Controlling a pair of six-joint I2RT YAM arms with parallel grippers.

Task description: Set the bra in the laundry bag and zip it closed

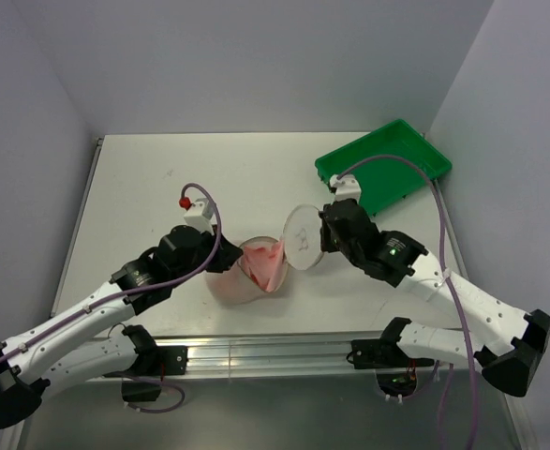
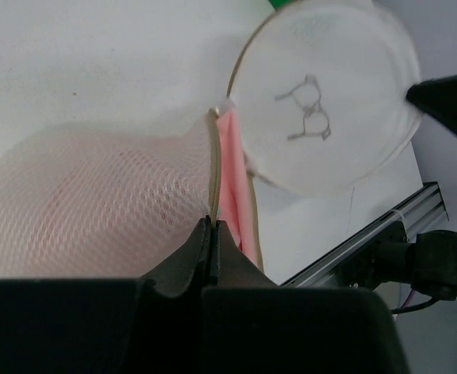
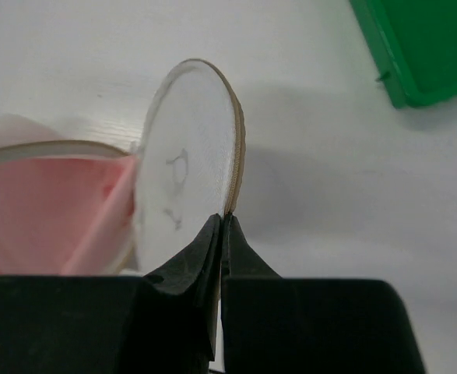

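Observation:
The laundry bag (image 1: 239,281) lies open at mid-table, a cream mesh pouch of two halves. Its lower half (image 2: 96,202) holds the pink bra (image 1: 265,264), which shows through the gap between the halves (image 2: 234,183) (image 3: 49,210). The upper half (image 1: 304,238) stands up like a lid, a small dark mark on its face (image 2: 310,117) (image 3: 177,167). My left gripper (image 2: 211,223) is shut on the zip rim of the lower half. At the lid's zip rim (image 3: 238,156), my right gripper (image 3: 224,216) is shut on the edge and holds it upright.
A green plastic tray (image 1: 387,164) sits at the back right, close behind the right arm. The aluminium rail (image 1: 275,356) runs along the near table edge. Grey walls stand at the left, back and right.

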